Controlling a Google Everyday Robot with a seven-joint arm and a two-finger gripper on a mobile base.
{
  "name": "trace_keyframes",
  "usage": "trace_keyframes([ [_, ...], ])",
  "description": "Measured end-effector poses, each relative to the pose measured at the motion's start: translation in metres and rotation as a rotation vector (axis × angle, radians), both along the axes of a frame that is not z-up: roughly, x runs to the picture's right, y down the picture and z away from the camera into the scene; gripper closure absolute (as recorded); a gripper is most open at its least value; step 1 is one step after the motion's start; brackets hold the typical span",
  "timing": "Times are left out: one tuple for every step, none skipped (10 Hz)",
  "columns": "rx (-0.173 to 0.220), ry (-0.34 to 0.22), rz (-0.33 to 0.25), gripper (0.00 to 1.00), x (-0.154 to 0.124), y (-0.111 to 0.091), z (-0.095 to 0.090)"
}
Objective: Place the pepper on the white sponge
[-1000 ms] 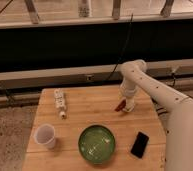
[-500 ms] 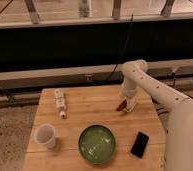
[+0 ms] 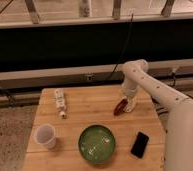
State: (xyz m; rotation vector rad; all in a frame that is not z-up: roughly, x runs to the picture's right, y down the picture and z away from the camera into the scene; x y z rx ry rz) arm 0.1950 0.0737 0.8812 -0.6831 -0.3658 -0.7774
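The table (image 3: 95,112) is a slab of pale wood planks, grain running across, set before a dark wall with a rail along it. The arm (image 3: 157,92), smooth white shells with rounded joints, reaches in from the right and bends down near the back right corner, which looks like the pose of a placement in hand.

The bowl (image 3: 97,144) sits near the front edge, just right of centre: round, green, glossy, shallow. It plays no part in the job and seems merely parked there. The cup (image 3: 45,135), white and tapered, stands upright toward the front left corner. A long white knobbed strip (image 3: 60,102) lies near the left edge towards the back. A flat black phone (image 3: 139,144) lies toward the front right corner.

The gripper (image 3: 128,104) hangs just above the wood near the back right corner. Below it shows an off-white patch, very likely the sponge (image 3: 130,106), though mostly hidden. The pepper (image 3: 120,107), dark red, slim and tapered, slants down at the gripper's left side, touching or nearly touching it; whether it is pinched or already let go I cannot tell.
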Motion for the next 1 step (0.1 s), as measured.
trace_keyframes([
  [0.0,0.0,0.001,0.2,0.0005,-0.0003,0.0005],
])
